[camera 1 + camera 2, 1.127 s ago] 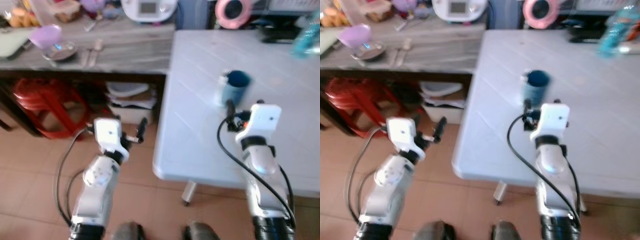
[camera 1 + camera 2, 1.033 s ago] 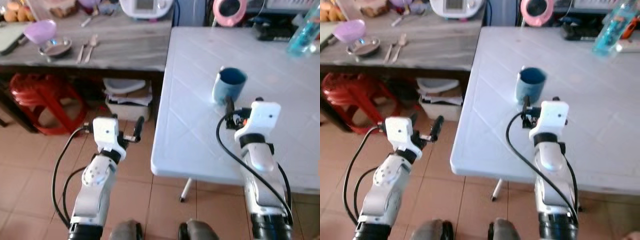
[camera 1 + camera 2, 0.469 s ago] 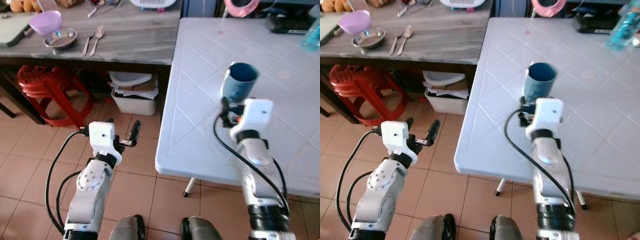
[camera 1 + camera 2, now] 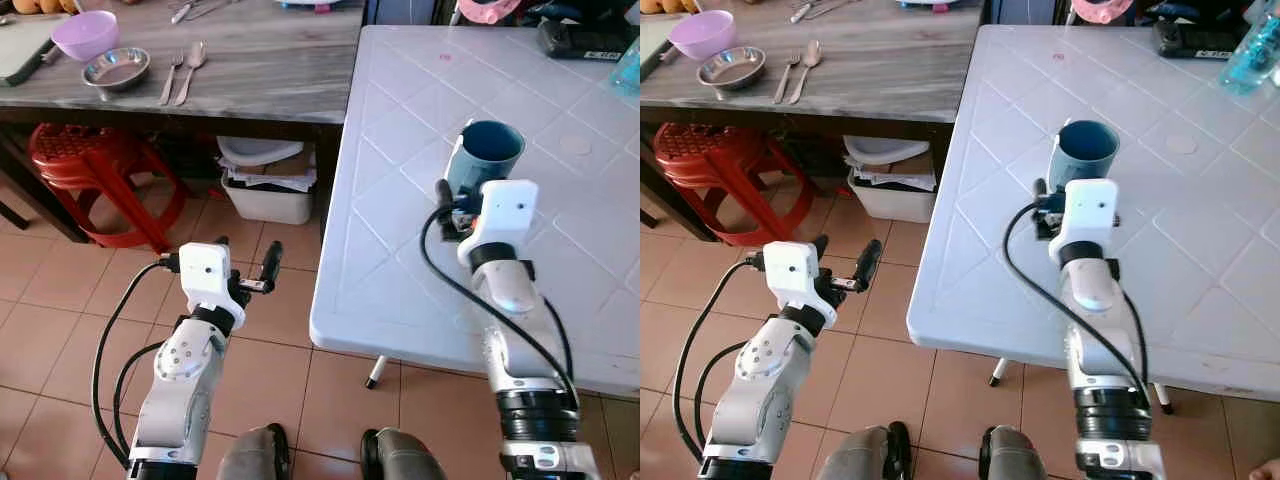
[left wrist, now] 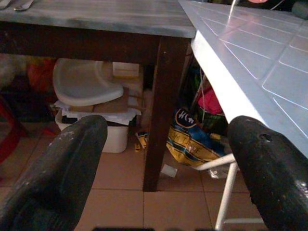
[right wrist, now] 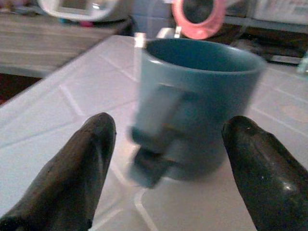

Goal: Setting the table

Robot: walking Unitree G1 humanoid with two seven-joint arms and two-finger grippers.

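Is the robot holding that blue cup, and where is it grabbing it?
Nothing is held. The right tool is open just short of the blue cup, its fingers apart with the cup's handle facing them. The left tool hangs open over the floor.

Mug on table (counter left).

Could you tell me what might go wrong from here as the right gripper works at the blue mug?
The right gripper is open with the blue mug just ahead, handle facing it; a finger could catch the handle and tip it. The left gripper is open near the white table's edge and might bump it.
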